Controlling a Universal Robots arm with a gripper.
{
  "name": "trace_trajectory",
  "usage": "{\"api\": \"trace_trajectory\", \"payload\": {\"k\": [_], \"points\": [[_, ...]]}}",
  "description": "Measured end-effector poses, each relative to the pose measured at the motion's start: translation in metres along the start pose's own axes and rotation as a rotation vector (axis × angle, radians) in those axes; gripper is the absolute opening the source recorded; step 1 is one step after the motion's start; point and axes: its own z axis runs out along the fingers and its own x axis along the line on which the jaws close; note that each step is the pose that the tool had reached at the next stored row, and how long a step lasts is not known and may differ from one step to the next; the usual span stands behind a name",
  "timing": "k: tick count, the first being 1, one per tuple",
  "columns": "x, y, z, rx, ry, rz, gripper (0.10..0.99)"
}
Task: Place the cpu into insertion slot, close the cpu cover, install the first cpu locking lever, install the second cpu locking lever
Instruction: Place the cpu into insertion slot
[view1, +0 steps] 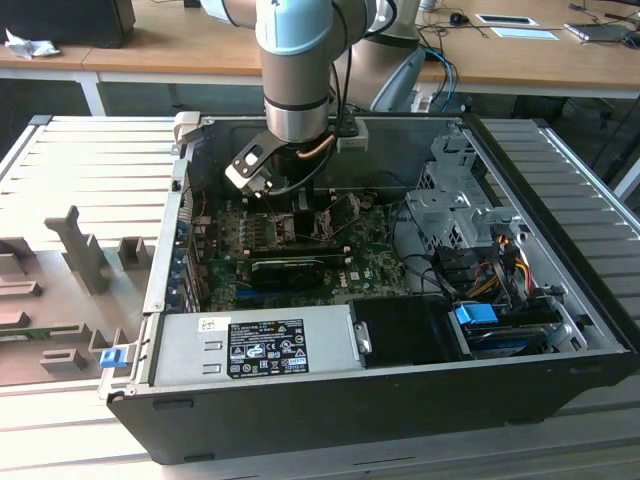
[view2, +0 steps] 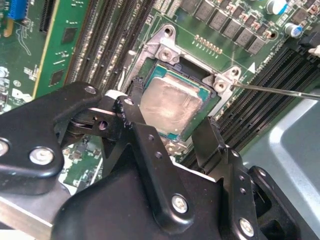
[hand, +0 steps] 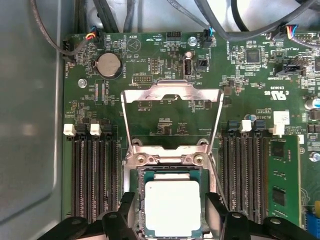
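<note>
The cpu (hand: 172, 207) (view2: 170, 102), a silvery-grey square chip, lies flat inside the insertion slot (hand: 167, 156) (view2: 167, 47) on the green motherboard. My gripper (hand: 171, 206) (view2: 172, 107) hovers low over it, open, one black finger (hand: 126, 207) (view2: 134, 97) on each side of the chip with a small gap. The cpu cover (hand: 150, 90), a thin metal frame, stands swung up and away from the slot. A thin lever rod (view2: 280, 91) sticks out free beside the slot. In the exterior view the arm (view1: 295, 100) reaches down into the computer case.
Black memory slots (hand: 95, 175) (hand: 245, 175) flank the socket on both sides. A coin battery (hand: 108, 65) and cables (hand: 80, 35) sit beyond the raised cover. The case walls (view1: 400, 395), power supply (view1: 255, 345) and drive cage (view1: 455, 205) hem in the board.
</note>
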Motion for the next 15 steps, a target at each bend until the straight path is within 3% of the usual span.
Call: {"api": "trace_trajectory", "payload": {"k": [6,10,13,14,15], "points": [[0.0021,0.0000,0.0003,0.000,0.0069,0.000,0.663],[0.0022,0.0005,-0.0069,0.000,0.0066,0.000,0.663],[0.0023,0.0009,-0.0114,0.000,-0.0001,-0.001,0.651],[0.0021,0.0010,-0.0134,0.000,-0.0004,-0.002,0.584],[0.0019,0.0010,-0.0143,0.000,-0.0004,-0.002,0.459]]}}
